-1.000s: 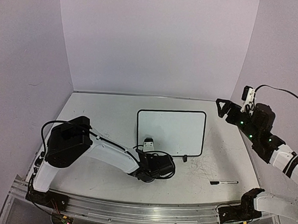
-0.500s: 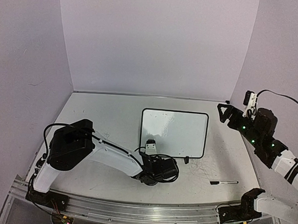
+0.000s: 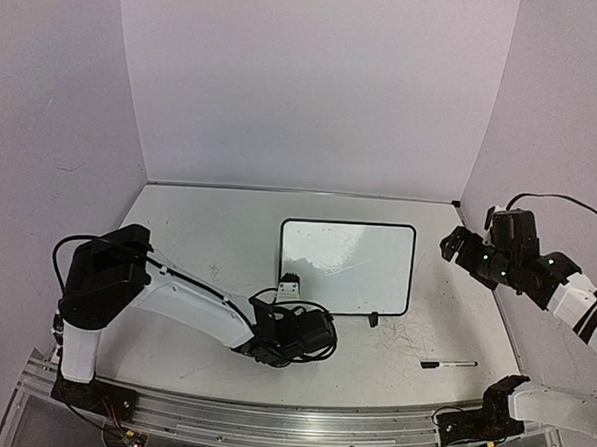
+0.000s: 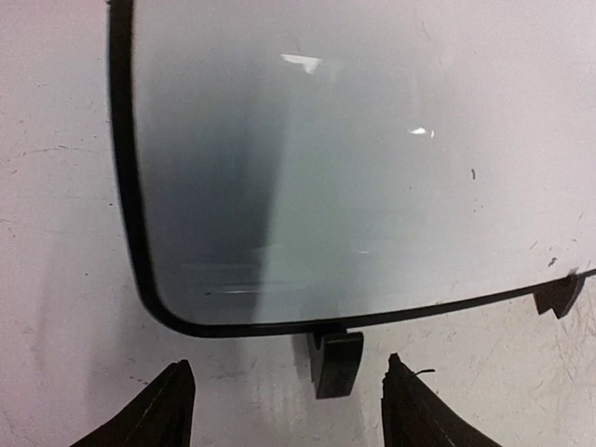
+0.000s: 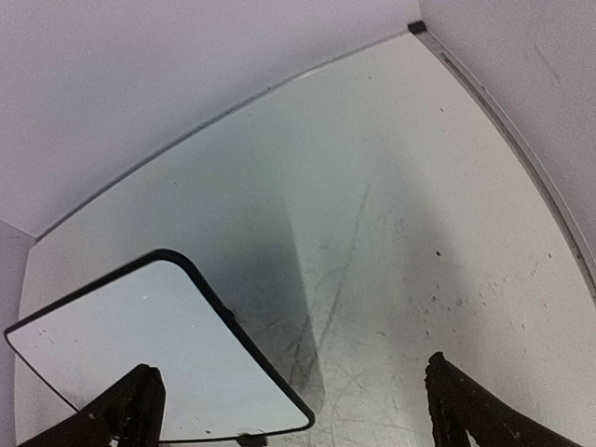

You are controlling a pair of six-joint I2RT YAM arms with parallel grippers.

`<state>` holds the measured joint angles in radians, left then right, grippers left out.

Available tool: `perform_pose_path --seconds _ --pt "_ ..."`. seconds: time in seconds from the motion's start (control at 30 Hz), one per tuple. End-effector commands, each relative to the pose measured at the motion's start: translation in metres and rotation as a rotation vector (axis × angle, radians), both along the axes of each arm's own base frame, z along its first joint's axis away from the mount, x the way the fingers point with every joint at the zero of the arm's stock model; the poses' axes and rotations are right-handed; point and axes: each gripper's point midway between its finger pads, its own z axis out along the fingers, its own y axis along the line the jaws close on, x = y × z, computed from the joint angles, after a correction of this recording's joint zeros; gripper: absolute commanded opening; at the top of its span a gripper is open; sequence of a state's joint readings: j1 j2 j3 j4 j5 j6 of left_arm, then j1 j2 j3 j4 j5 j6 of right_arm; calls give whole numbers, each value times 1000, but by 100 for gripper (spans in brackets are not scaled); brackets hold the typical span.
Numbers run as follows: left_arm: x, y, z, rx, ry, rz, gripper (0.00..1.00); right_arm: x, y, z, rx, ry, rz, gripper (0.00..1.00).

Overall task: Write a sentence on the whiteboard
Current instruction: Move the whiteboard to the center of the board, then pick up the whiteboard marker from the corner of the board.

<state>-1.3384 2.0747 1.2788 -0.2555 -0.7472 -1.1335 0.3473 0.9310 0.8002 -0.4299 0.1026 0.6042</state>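
While the left arm lies low and stretched across the table (image 3: 198, 228), I see the left gripper (image 4: 288, 363) pointing at the near edge of the whiteboard (image 3: 346, 271), jaws spread apart and holding nothing, with one black foot (image 4: 335, 361) of the board just ahead of the gap and touched by neither finger. I see the right arm raised at the right side, the right gripper (image 5: 291, 365) tilted down toward the tabletop, jaws wide and empty. The whiteboard stands propped up, right of the table's centre; a black marker (image 3: 448, 364) lies apart from it toward the near right, and grey scratches mark the white surface below pale walls (image 3: 316, 84).
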Motion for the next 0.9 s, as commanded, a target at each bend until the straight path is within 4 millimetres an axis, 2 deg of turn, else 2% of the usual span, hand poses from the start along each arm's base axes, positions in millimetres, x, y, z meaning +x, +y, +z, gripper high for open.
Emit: perform_pose_path --seconds 0.0,0.17,0.37,0.47,0.57,0.63,0.73,0.87 --pt "-7 -2 55 -75 -93 -196 72 -39 -23 -57 -10 292 -154 98" --pt "-21 2 99 -146 -174 -369 74 -82 -43 -102 59 482 -389 98" --pt "-23 10 141 -137 -265 -432 75 -120 -43 -145 217 639 -615 96" --pt "-25 13 160 -136 -309 -457 75 -121 -46 -147 247 642 -716 85" --pt "-24 18 175 -124 -349 -469 75 -116 -48 -149 252 639 -777 83" --pt "-25 21 186 -121 -373 -476 75 -119 -47 -159 250 682 -812 79" --pt "-23 28 202 -116 -416 -472 76 -124 -37 -176 280 759 -829 69" --pt "-16 41 208 -55 -462 -430 77 -125 -30 -188 316 793 -849 64"
